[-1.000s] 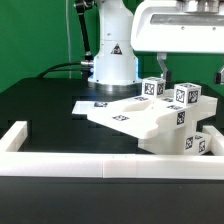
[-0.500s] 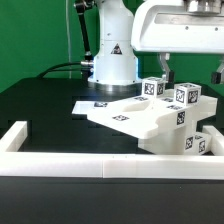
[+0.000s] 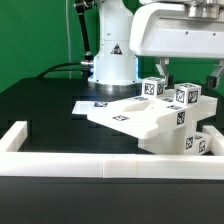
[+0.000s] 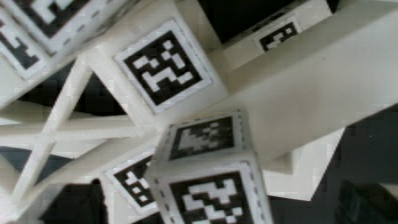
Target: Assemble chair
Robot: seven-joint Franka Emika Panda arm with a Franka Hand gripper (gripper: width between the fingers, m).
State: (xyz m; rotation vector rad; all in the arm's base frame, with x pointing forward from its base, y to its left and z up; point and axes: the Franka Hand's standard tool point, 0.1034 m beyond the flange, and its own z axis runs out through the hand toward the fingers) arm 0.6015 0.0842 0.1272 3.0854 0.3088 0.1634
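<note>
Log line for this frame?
task: assemble chair | chair: part-built, against wall | tool: above chair, open | marker board: flat on table

a robotics lab. a black tabletop point(image 3: 40, 105) edged by a low white border wall point(image 3: 60, 165) stands before a green backdrop point(image 3: 35, 40). square black-and-white tags point(image 3: 152, 88) mark the parts.

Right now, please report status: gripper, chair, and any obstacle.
Gripper above the chair, fingers visible, open. Chair partly assembled, resting against the white border wall. Marker board flat behind it. No obstacle seen.
</note>
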